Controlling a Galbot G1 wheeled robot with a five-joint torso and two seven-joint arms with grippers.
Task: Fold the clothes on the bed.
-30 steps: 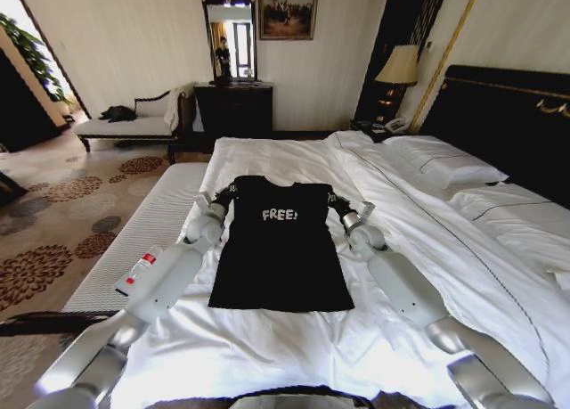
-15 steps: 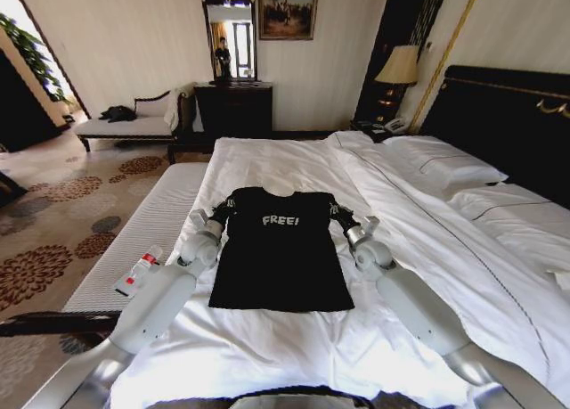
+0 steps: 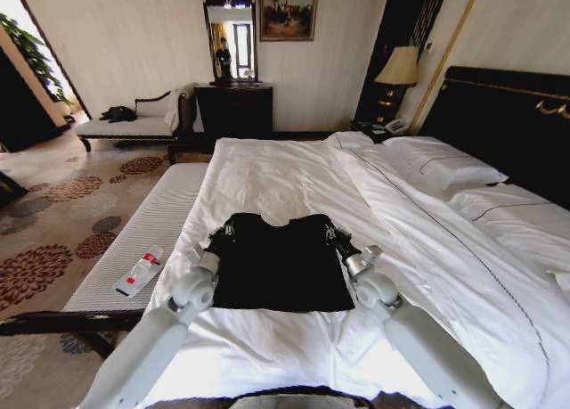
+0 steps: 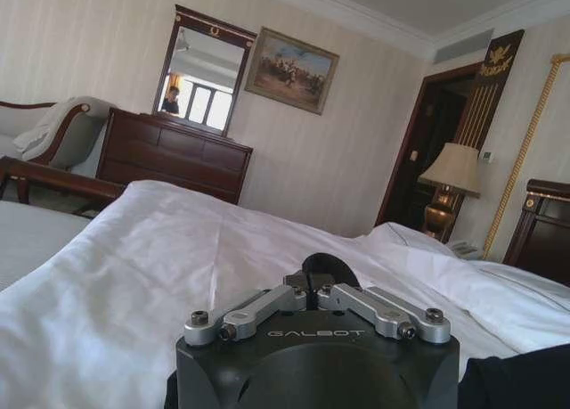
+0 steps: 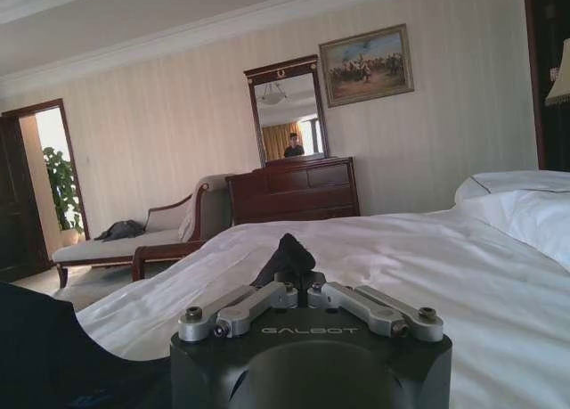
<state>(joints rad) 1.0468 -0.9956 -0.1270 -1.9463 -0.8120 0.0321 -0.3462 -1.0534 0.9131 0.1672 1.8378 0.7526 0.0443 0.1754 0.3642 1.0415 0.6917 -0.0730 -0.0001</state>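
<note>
Currently, both tools are gripping the T-shirt [image 3: 280,265] lying on the bed [image 3: 427,249]. The left tool [image 3: 218,237] is pinching black fabric at the left shoulder; the right tool [image 3: 335,238] is pinching the right shoulder. The shirt's long axis is running from the hem, nearest the robot, toward the dresser [image 3: 233,109], and both shoulders are being held level.

- T-shirt [image 3: 280,266]: soft matt black cloth, lying in loose folds.
- Bed [image 3: 294,173]: smooth white cloth sheets, lightly creased; dark glossy wooden headboard [image 3: 508,115].
- Left gripper [image 4: 318,295] and right gripper [image 5: 294,266]: brushed silvery metal links on matt black plastic housings.
- Bench [image 3: 142,240]: pale ribbed cloth.
</note>
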